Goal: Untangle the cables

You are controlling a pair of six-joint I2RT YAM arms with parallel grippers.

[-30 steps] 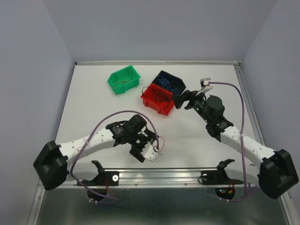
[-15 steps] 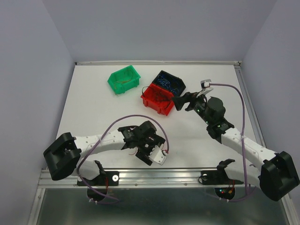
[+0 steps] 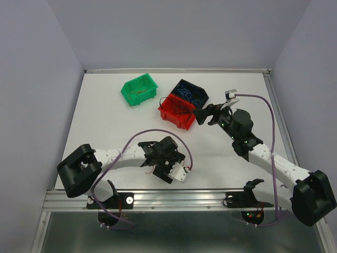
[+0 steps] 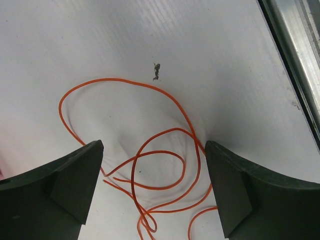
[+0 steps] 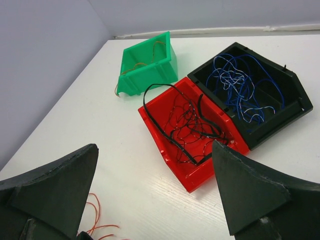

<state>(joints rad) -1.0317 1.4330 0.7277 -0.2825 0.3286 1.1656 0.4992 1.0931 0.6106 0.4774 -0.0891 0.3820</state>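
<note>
A thin orange wire [image 4: 184, 164] lies in loose, crossing loops on the white table, between the fingers of my left gripper [image 4: 155, 185]. That gripper is open and hangs low over the wire near the table's front edge [image 3: 169, 167]. The wire's end also shows in the right wrist view [image 5: 95, 227]. My right gripper [image 3: 202, 115] is open and empty, in the air beside the red bin [image 3: 181, 122]. The red bin [image 5: 210, 177] holds tangled black wires [image 5: 190, 125]. The black bin [image 5: 280, 125] holds blue and white wires [image 5: 240, 85]. The green bin [image 5: 150, 75] holds an orange-brown wire [image 5: 150, 52].
The metal rail [image 4: 295, 55] at the table's front edge runs close by the left gripper. The green bin [image 3: 138, 97] stands at the back, left of centre, and the black bin [image 3: 197, 100] sits behind the red one. Grey walls close in the table.
My left arm has brought its gripper down over the orange wire. My right gripper has shifted slightly left toward the red bin.
</note>
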